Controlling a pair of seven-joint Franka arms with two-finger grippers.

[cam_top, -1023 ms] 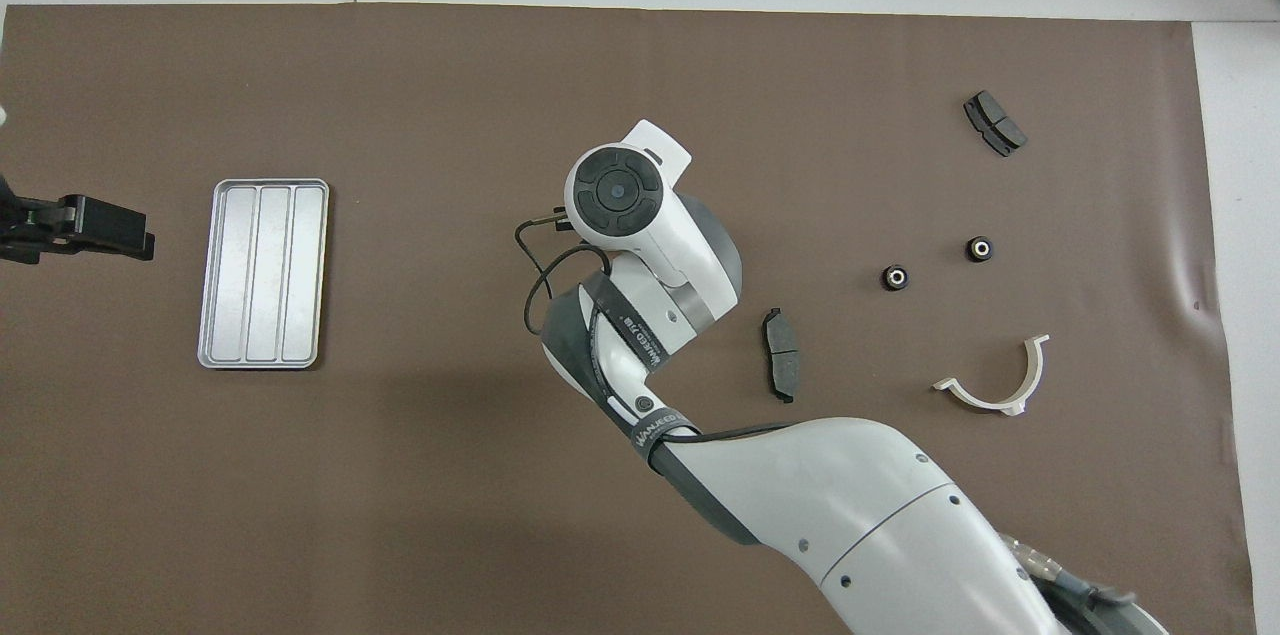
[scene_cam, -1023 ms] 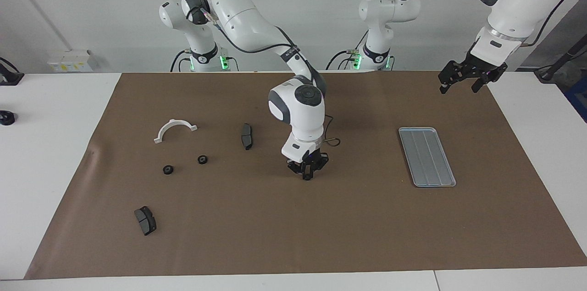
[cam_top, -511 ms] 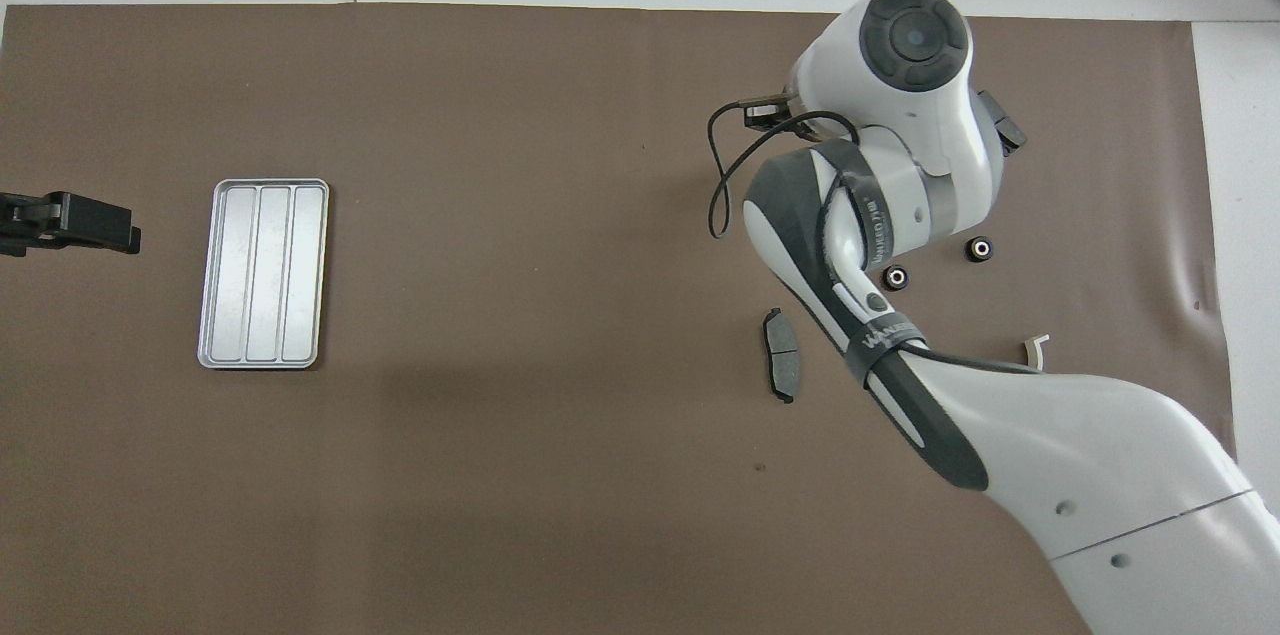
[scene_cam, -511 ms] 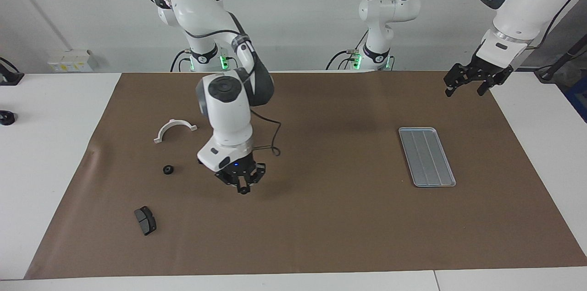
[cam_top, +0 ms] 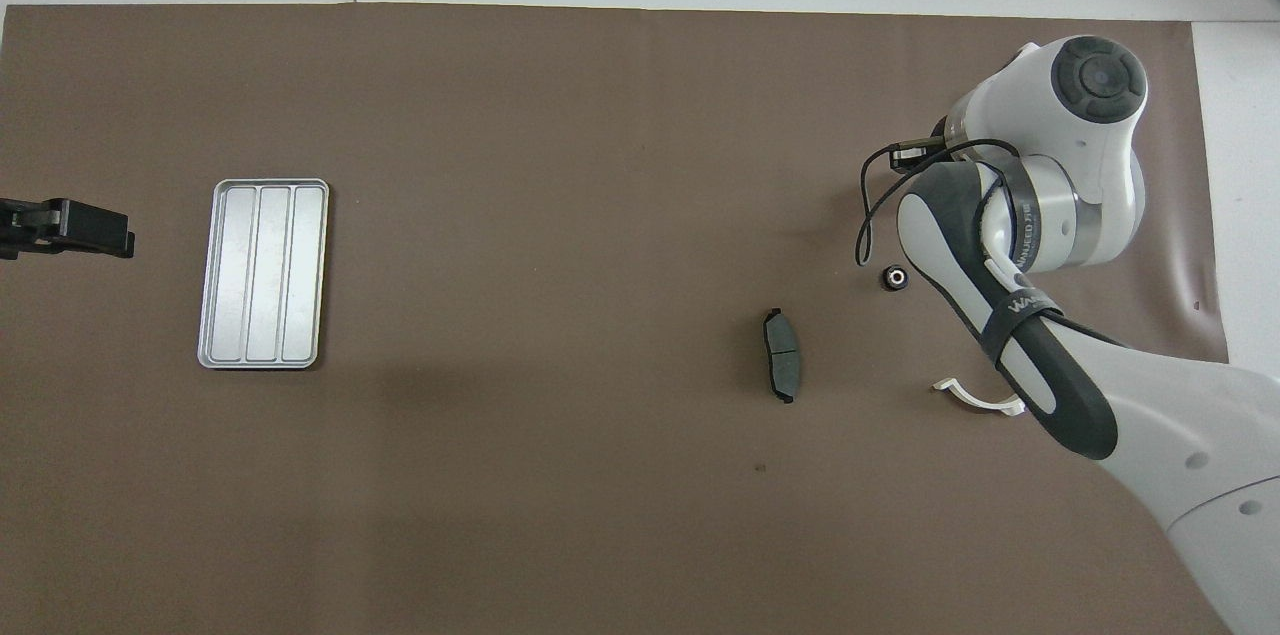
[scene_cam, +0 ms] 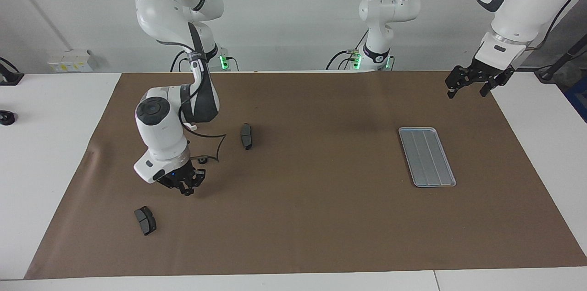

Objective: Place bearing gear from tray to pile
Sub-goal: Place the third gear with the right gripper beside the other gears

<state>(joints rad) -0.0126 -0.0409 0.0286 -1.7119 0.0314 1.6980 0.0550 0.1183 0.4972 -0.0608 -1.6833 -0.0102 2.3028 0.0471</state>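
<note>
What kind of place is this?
Probably a robotics lab: two white arms stand at a table under a brown mat, with a metal tray and brake pads for practice.

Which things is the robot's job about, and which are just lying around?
Job: tray, bearing gear, white bracket, brake pads, right gripper shut above them.
Just lying about: black object at the table's edge, box by the wall; left gripper waits open.

Bright, even light from above; soft shadows on brown mat (scene_cam: 321, 217) beside right arm (scene_cam: 165, 130); sharp focus, no glare.
</note>
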